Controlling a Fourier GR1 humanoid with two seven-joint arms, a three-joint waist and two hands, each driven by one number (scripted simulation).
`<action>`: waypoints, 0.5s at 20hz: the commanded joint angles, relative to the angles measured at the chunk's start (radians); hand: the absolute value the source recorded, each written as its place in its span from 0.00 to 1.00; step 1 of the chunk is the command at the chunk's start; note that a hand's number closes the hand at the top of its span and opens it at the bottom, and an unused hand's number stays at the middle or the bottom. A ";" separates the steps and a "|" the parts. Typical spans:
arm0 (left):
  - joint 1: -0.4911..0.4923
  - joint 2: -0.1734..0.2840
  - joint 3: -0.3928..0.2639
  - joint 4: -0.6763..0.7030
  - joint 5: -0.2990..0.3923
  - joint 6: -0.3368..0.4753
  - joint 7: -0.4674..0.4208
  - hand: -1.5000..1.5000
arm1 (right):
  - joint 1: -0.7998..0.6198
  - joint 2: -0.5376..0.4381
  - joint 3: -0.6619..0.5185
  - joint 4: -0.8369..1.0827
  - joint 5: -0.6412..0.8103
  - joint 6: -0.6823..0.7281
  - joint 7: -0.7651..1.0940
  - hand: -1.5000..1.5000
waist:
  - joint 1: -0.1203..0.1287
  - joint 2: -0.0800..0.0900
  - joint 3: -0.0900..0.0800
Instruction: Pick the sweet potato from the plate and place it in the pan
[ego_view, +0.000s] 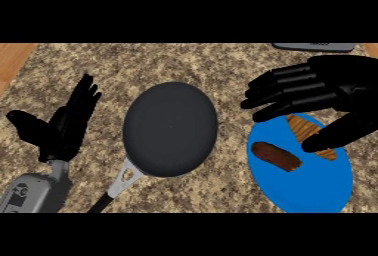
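My right hand hangs over the upper part of the blue plate, fingers spread apart and pointing left, thumb angled down toward the plate's right side. Nothing in it yet. The potato, dark reddish-brown, lies on the plate's left half, just below my fingertips and apart from them. There's also an orange-tan piece on the plate w/ my thumb partly covering it; can't tell what it is.

Pan sits in the middle of the counter, left of the plate, nothing in it, handle running down-left. My left hand is at the far left, open, fingers up, resting.

Step, as I judge it: approach/pre-grasp, so task barely begun. Next I need to drop the hand lower & a bit left so fingers and thumb straddle the potato, close on it, lift, then carry left to the pan. Must avoid catching the orange piece instead.
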 joint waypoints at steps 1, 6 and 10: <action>0.015 0.003 0.009 0.008 -0.006 -0.006 -0.020 0.50 | -0.065 -0.020 0.116 -0.024 0.188 0.042 -0.193 0.00 | -0.010 -0.007 -0.002; 0.006 -0.009 0.017 -0.023 0.000 0.018 0.025 0.50 | -0.099 -0.021 0.268 -0.012 0.376 -0.076 -0.217 0.00 | -0.022 -0.014 -0.003; -0.007 -0.006 0.030 0.007 -0.015 0.030 0.028 0.50 | -0.099 -0.083 0.397 -0.034 0.541 -0.136 -0.222 0.00 | -0.048 -0.017 -0.003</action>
